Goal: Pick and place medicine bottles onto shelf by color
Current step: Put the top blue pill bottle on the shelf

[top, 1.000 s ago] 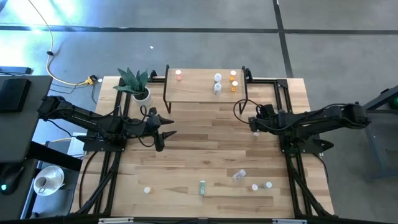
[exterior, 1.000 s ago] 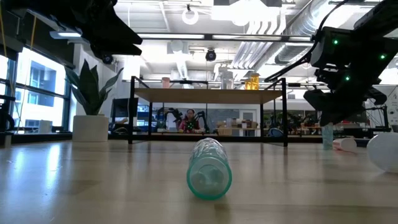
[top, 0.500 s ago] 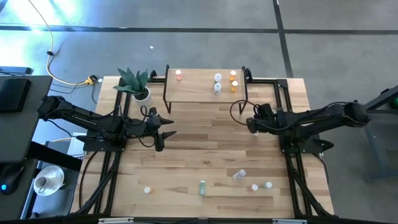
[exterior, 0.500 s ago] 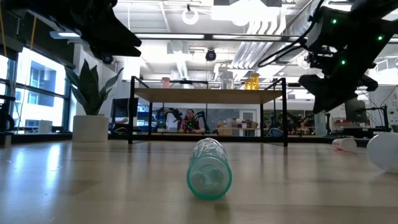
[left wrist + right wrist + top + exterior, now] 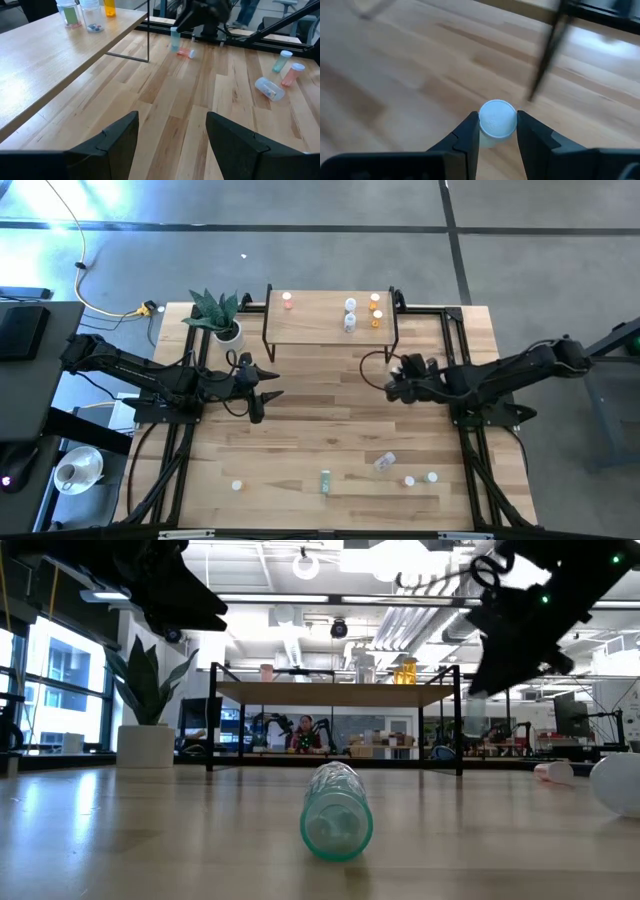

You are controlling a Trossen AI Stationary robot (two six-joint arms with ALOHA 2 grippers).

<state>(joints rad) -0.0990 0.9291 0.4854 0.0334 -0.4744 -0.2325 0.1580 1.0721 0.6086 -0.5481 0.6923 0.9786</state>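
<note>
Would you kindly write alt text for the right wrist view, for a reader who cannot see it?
The right gripper is shut on a small bottle, whose round white cap faces the camera between the two dark fingers. Below lies the blurred striped wooden tabletop, crossed by a thin dark shelf leg.

plant: potted, white pot (image 5: 227,332), green leaves, table's far-left corner
table: striped light wood (image 5: 330,420)
cable: yellow (image 5: 100,305), on grey floor left of table
person: seated far behind, low view (image 5: 302,734)

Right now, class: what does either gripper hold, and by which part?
The right gripper grips a green medicine bottle just under its white cap. The left gripper holds nothing.
</note>
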